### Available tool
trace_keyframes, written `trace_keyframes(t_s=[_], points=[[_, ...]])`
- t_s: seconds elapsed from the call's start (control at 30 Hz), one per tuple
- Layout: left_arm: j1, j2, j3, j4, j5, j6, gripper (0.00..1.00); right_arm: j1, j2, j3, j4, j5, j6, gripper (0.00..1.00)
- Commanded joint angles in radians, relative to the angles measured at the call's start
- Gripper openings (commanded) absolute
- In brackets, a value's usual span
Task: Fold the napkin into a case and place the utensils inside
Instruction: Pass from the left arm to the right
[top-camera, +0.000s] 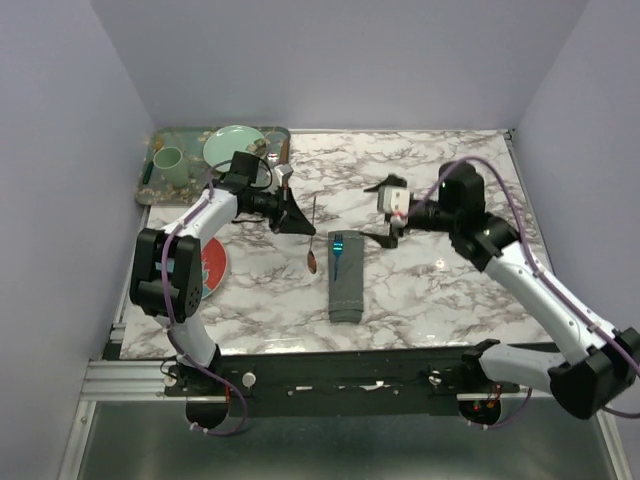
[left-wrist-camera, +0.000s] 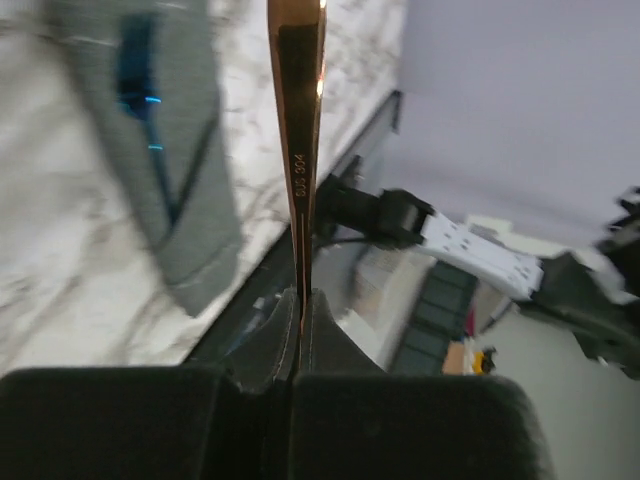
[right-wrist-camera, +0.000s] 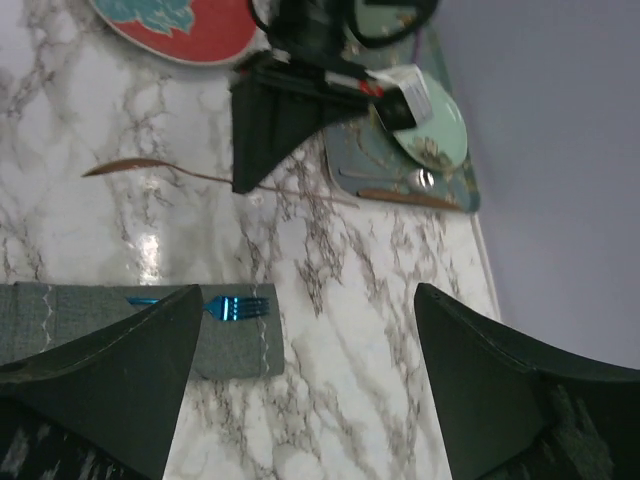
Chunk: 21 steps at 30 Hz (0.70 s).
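Case (top-camera: 348, 295) dk grey w/ fork (top-camera: 337, 250) in.

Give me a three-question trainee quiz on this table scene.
1. Fill in: seen from the arms' bases, the blue fork lies at the case's ___ end.
2. True or false: the right gripper is open and empty.
3. The left gripper is shut on: A the fork, B the spoon, C the case.
Key: 1 far; 2 true; 3 B.
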<state>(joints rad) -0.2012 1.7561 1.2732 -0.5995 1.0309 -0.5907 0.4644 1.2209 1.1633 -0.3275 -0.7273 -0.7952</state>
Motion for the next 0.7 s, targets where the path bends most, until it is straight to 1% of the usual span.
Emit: trace_keyframes(t_s=[0.0, 0.03, 0.07, 0.1, 0.23, 0.27, 0.33, 0.37, 0.43, 0.47, 0.6, 0.63, 0.67], points=[[-0.105, -0.066, -0.06, 0.329, 0.35, -0.33, 0.0, 0.1, -0.127, -0.209, 0.318, -0.079, -0.223, 0.86], [-0.121, -0.073, -0.055, 0.333, 0.359, -0.327, 0.0, 0.13, -0.139, -0.259, 0.365, -0.098, -0.251, 0.84], [-0.138, -0.081, -0.052, 0.333, 0.38, -0.327, 0.0, 0.143, -0.159, -0.28, 0.413, -0.107, -0.265, 0.8], [-0.17, -0.093, -0.049, 0.333, 0.388, -0.331, 0.0, 0.155, -0.165, -0.299, 0.43, -0.116, -0.277, 0.78], [-0.223, -0.113, -0.037, 0.334, 0.411, -0.353, 0.0, 0.201, -0.205, -0.364, 0.436, -0.162, -0.37, 0.67], [-0.233, -0.118, -0.034, 0.334, 0.416, -0.356, 0.0, 0.206, -0.216, -0.398, 0.435, -0.178, -0.384, 0.6], [-0.254, -0.124, -0.034, 0.333, 0.425, -0.36, 0.0, 0.227, -0.253, -0.427, 0.435, -0.187, -0.413, 0.5], [-0.257, -0.129, -0.037, 0.333, 0.425, -0.36, 0.0, 0.235, -0.264, -0.439, 0.432, -0.184, -0.424, 0.43], [-0.26, -0.132, -0.044, 0.333, 0.416, -0.366, 0.0, 0.261, -0.294, -0.476, 0.432, -0.173, -0.467, 0.36], [-0.26, -0.13, -0.044, 0.336, 0.411, -0.37, 0.0, 0.269, -0.302, -0.485, 0.433, -0.158, -0.478, 0.32], [-0.262, -0.126, -0.043, 0.352, 0.399, -0.392, 0.0, 0.313, -0.316, -0.513, 0.439, -0.095, -0.515, 0.31], [-0.262, -0.127, -0.049, 0.38, 0.396, -0.421, 0.0, 0.332, -0.316, -0.528, 0.456, -0.078, -0.521, 0.31], [-0.262, -0.127, -0.054, 0.404, 0.391, -0.444, 0.0, 0.344, -0.31, -0.536, 0.491, -0.026, -0.53, 0.31]])
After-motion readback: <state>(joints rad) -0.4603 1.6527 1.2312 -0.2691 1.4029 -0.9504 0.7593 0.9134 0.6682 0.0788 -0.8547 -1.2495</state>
